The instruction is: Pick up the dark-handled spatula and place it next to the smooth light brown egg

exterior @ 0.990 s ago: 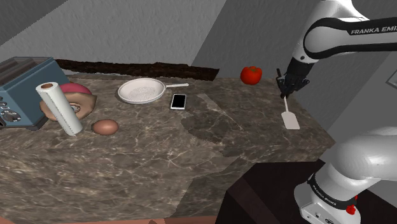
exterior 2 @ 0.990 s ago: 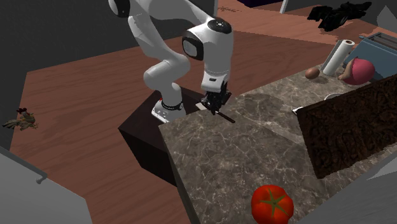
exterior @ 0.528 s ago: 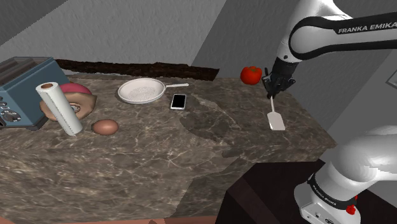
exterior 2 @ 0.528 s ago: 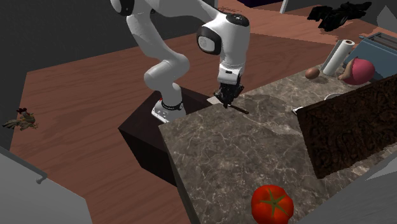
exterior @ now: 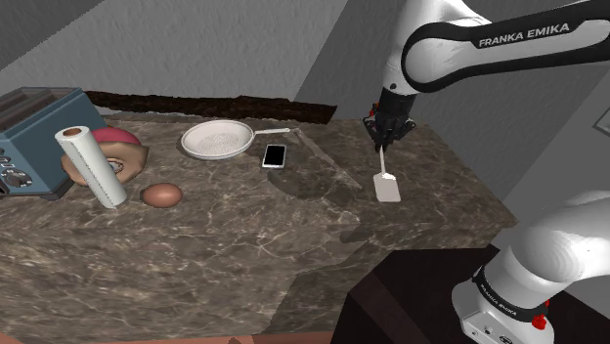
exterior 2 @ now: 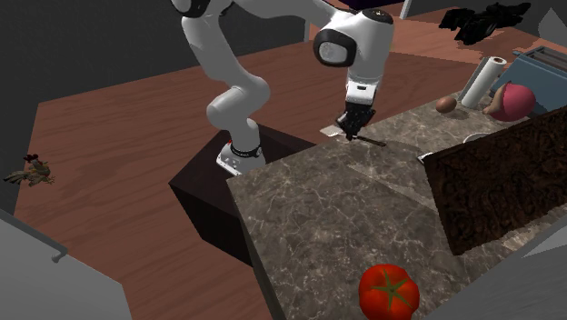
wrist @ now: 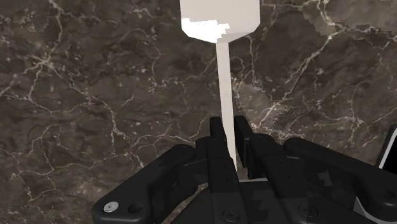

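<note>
The pincer (exterior: 382, 139) is clamped on the spatula (exterior: 387, 187) shaft, blade hanging below it (clear of the counter (exterior: 244, 235) for transit). The egg (exterior: 161, 194) lies well away from the pincer; the carry is judged unfinished.

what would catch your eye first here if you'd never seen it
The black gripper is clamped on a pale spatula, blade hanging down over the dark marbled counter. Far toward the shoulder view's left, a brown egg lies beside a paper roll. A red tomato stands out low in the second exterior view.
</note>
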Controlling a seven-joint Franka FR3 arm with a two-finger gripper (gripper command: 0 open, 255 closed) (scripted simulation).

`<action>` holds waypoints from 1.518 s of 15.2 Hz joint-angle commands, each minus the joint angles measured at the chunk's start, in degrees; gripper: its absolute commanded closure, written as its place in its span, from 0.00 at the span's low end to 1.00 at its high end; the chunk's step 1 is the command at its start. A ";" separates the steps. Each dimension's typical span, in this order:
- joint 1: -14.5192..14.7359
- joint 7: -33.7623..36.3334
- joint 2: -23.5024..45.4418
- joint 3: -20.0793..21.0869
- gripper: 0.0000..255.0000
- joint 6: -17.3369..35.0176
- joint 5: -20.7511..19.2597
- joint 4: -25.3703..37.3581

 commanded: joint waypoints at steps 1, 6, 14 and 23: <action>0.23 2.62 3.42 2.21 1.00 0.74 0.16 2.79; 0.71 9.89 11.55 7.98 1.00 1.51 -0.71 10.29; 1.53 23.11 27.20 16.36 1.00 0.64 -7.51 25.44; 9.50 37.91 49.07 20.25 1.00 -6.12 -21.27 48.88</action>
